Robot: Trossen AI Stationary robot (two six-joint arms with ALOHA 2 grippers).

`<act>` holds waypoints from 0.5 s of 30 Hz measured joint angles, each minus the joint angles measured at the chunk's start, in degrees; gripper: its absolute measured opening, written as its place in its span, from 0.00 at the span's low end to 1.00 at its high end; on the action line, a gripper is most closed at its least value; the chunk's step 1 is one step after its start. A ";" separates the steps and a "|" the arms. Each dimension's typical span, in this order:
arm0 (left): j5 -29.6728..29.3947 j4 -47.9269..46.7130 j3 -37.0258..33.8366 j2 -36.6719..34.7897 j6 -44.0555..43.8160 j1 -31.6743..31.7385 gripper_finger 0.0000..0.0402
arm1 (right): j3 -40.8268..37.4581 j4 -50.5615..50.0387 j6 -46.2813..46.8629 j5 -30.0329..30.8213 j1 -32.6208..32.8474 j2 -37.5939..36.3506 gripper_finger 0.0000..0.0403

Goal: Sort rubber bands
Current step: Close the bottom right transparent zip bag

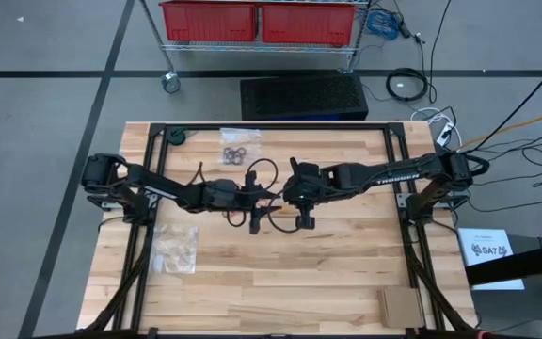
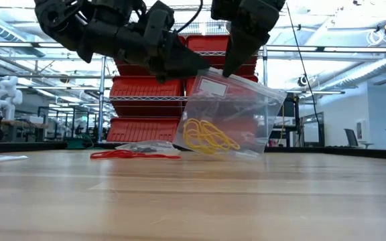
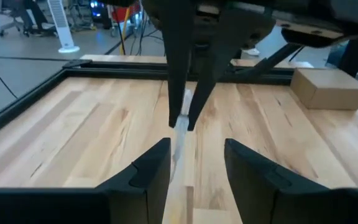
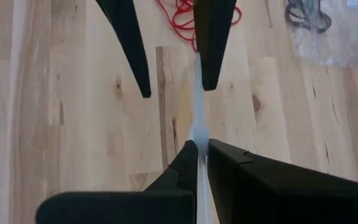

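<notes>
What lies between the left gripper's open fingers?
The clear bag's thin top edge, seen in the left wrist view; the right gripper pinches it just beyond the left gripper.

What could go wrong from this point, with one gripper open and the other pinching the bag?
1. Only the right gripper grips the clear bag, at its top edge; the left gripper is open beside it. The tilted bag may swing or slip free.
2. The yellow bands sit low in the bag; if its mouth is unsealed, which I cannot tell, tipping might spill them.
3. The red bands lie loose on the table beside the bag and may get dragged.
</notes>
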 joint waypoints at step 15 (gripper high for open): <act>-2.95 1.76 0.00 0.68 2.62 0.23 0.02 | 0.00 0.79 0.01 -1.18 0.04 0.00 0.01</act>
